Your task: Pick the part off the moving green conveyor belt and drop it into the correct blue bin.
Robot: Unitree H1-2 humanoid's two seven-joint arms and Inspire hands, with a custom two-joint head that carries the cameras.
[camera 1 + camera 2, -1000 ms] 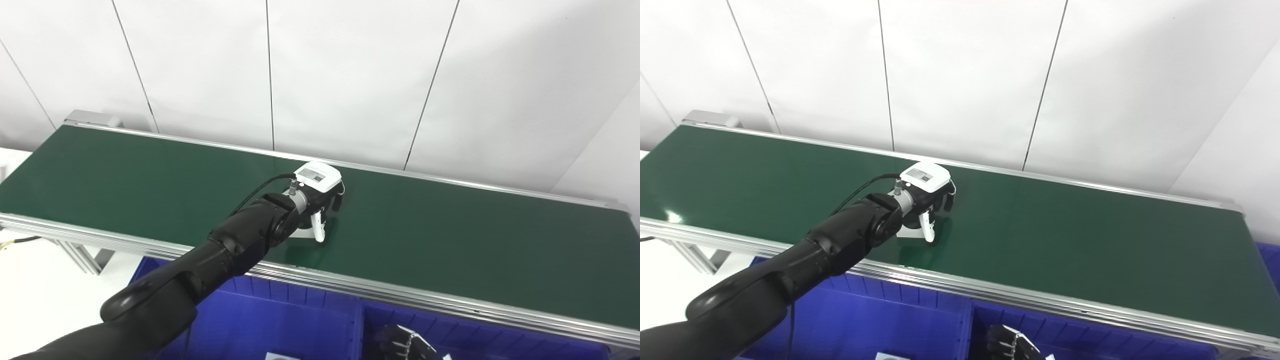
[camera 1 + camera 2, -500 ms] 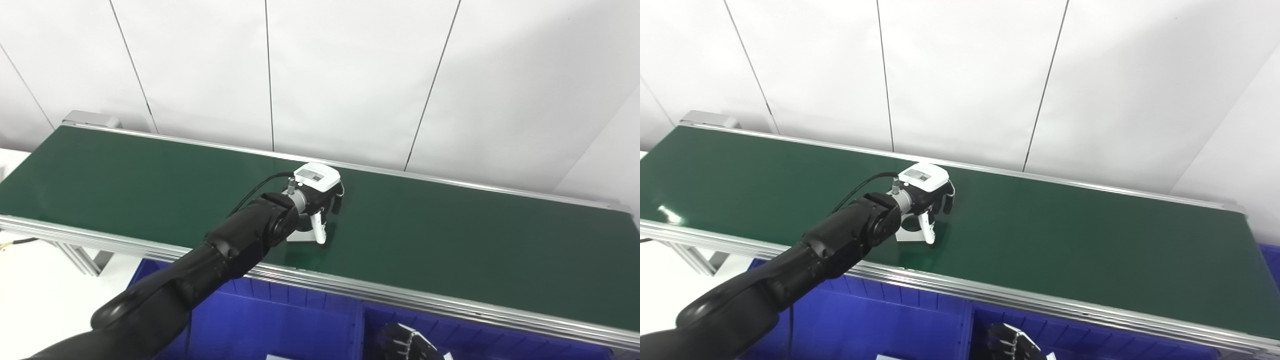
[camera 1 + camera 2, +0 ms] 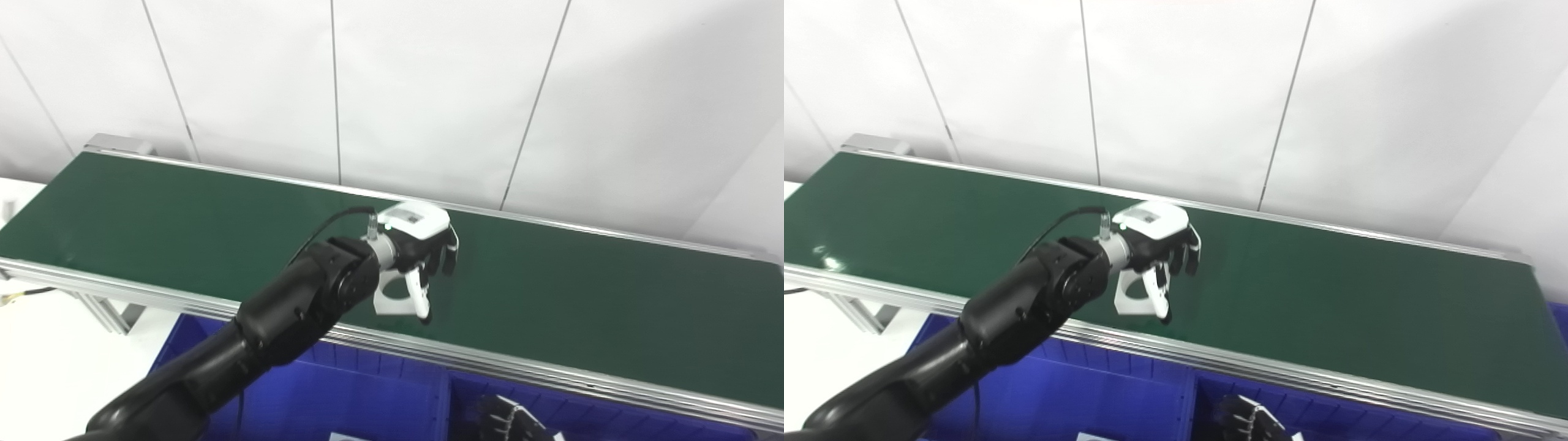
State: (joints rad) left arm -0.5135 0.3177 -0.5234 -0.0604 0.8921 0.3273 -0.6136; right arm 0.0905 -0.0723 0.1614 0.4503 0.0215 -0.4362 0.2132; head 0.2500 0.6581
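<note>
The white part (image 3: 388, 299), a flat bracket with a round hole, hangs tilted just above the green conveyor belt (image 3: 582, 306), close to its near rail. My left hand (image 3: 418, 247) reaches in from the lower left and is shut on the part, fingers curled over it and the white thumb pressed on its right side. The same hold shows in the right eye view, with the left hand (image 3: 1159, 241) over the part (image 3: 1130, 299). Only the top of my right hand (image 3: 511, 422) shows at the bottom edge, low over the blue bins.
Two blue bins sit below the belt's near rail: a left bin (image 3: 355, 392) with a white item at the bottom edge, and a right bin (image 3: 618, 416). An aluminium rail (image 3: 551, 373) edges the belt. White wall panels stand behind.
My left hand has moved right and toward the near rail, and the white part has come up off the belt with it, now tilted. The view has shifted slightly.
</note>
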